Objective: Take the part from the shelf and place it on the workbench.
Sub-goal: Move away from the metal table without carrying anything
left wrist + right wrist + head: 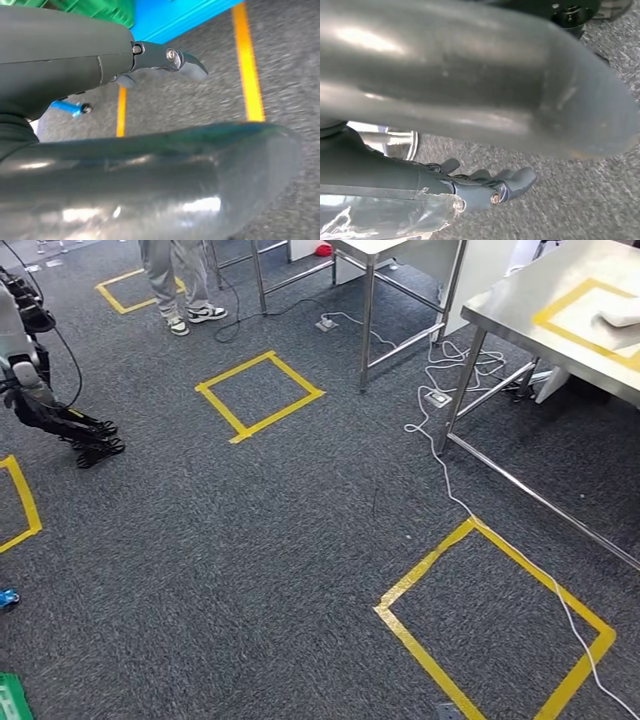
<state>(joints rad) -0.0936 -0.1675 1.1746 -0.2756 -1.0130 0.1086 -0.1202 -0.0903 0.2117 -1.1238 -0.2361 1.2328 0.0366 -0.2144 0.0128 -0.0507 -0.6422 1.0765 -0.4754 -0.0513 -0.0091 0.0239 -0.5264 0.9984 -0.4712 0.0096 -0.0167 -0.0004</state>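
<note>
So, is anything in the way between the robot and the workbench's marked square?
A white cable trails over the carpet in front of the workbench, crossing the near floor square. A white object already lies in the bench's yellow square.

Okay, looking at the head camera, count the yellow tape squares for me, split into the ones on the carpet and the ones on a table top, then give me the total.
Carpet squares: 4 (one is cut off by the picture's left edge)
Table-top squares, on the steel table: 1
Total: 5
</note>
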